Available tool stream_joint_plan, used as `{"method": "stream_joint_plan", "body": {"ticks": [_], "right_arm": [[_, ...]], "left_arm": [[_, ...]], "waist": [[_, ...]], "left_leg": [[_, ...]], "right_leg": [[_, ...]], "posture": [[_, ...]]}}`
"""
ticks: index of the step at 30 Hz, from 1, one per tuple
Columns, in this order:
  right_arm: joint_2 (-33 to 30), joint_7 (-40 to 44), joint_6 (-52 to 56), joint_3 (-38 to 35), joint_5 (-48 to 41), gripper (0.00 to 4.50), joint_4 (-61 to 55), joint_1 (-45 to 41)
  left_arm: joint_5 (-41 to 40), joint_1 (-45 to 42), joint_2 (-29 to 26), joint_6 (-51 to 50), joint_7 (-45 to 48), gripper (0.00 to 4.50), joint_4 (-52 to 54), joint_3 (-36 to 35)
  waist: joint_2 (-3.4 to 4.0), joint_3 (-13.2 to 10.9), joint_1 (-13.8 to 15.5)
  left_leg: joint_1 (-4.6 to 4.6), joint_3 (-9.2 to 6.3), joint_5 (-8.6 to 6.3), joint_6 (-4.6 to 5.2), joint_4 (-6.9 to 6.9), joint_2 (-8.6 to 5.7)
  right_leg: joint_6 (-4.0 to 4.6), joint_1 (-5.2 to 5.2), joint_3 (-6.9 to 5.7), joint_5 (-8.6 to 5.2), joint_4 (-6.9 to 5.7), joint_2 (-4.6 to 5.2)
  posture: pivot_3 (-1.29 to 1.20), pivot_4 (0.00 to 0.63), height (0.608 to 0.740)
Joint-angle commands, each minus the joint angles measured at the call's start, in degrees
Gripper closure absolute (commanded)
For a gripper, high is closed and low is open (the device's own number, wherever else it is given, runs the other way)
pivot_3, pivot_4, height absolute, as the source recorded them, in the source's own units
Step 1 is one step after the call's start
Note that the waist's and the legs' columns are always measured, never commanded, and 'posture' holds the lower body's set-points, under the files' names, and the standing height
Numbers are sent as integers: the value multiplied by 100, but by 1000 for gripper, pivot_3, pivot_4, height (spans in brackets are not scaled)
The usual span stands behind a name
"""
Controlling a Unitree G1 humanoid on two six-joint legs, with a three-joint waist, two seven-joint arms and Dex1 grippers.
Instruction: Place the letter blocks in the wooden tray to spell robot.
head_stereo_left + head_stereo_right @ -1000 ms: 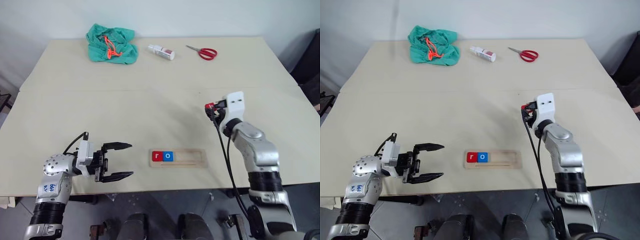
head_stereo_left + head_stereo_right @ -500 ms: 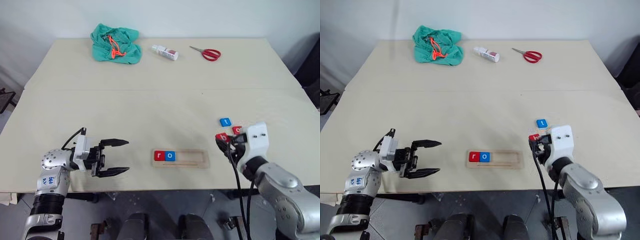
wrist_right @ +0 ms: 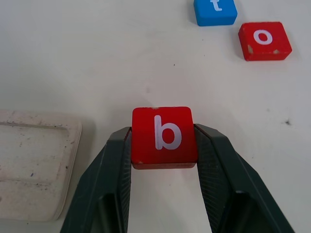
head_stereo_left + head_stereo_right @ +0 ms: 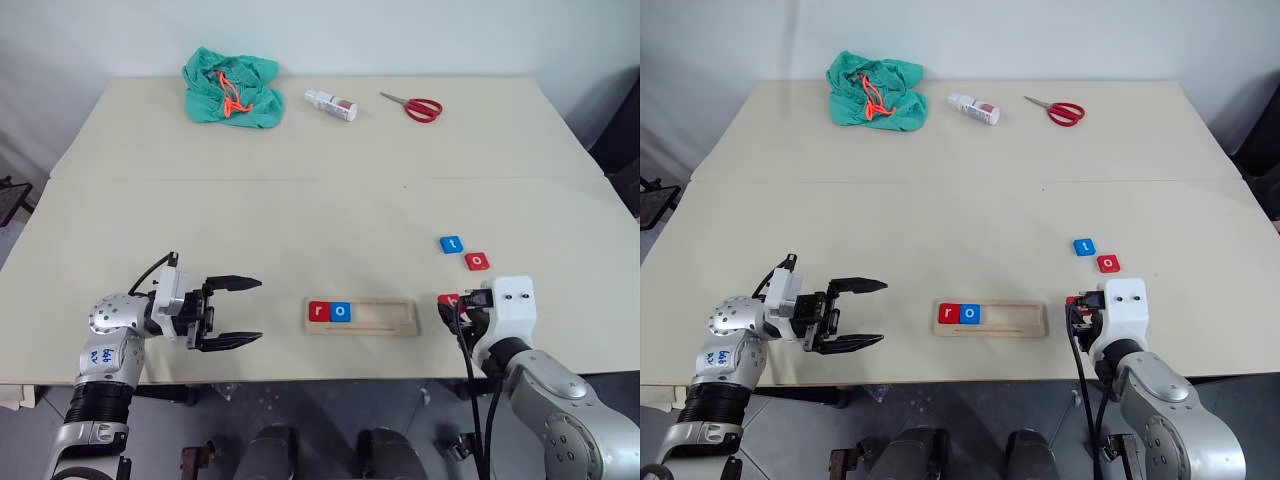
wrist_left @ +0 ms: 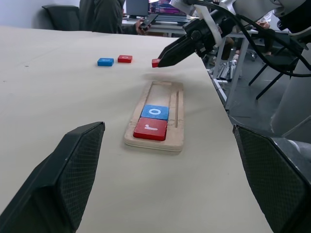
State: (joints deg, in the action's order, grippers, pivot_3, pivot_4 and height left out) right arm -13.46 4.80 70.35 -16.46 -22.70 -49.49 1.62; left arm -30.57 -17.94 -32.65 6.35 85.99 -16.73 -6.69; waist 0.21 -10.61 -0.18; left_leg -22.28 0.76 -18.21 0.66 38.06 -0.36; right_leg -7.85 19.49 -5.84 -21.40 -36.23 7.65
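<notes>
The wooden tray lies near the table's front edge with a red "r" block and a blue "o" block at its left end. My right gripper is shut on the red "b" block, held just above the table right of the tray. A blue "t" block and a red "o" block lie beyond it on the table. My left gripper stands open left of the tray, pointing toward it, with nothing between its fingers.
At the table's far side lie a green cloth with an orange cord, a small white bottle and red scissors. The table's front edge runs close to both grippers.
My right arm has drawn back toward the front edge and down with the red "b" block, uncovering the "t" and "o" blocks. The left gripper has stayed put.
</notes>
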Motion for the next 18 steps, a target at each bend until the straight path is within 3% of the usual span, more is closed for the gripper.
{"method": "stream_joint_plan", "body": {"ticks": [1,9,13,18], "right_arm": [[80,-24,1,-51,-46,2691,-127,-7],[116,142,-193,-198,-182,35,-262,-12],[-236,588,-332,-283,-398,35,-225,-18],[-2374,2835,-1490,-461,-592,35,674,247]], "left_arm": [[-151,-74,-86,38,383,0,82,-19],[-148,-116,-70,45,420,0,30,3],[-147,-143,-47,54,419,0,-5,28],[-122,-201,21,95,402,0,-70,99]], "waist": [[0,0,-1],[0,0,1],[0,0,2],[-2,1,24]], "left_leg": [[0,0,0,0,0,0],[0,0,0,0,0,0],[0,1,0,0,0,0],[0,3,0,6,3,-5]], "right_leg": [[0,0,0,0,0,0],[0,0,0,0,-1,0],[0,0,1,0,0,0],[0,-14,1,0,17,1]], "posture": [[0,150,740],[0,150,740],[0,150,740],[0,150,740]]}}
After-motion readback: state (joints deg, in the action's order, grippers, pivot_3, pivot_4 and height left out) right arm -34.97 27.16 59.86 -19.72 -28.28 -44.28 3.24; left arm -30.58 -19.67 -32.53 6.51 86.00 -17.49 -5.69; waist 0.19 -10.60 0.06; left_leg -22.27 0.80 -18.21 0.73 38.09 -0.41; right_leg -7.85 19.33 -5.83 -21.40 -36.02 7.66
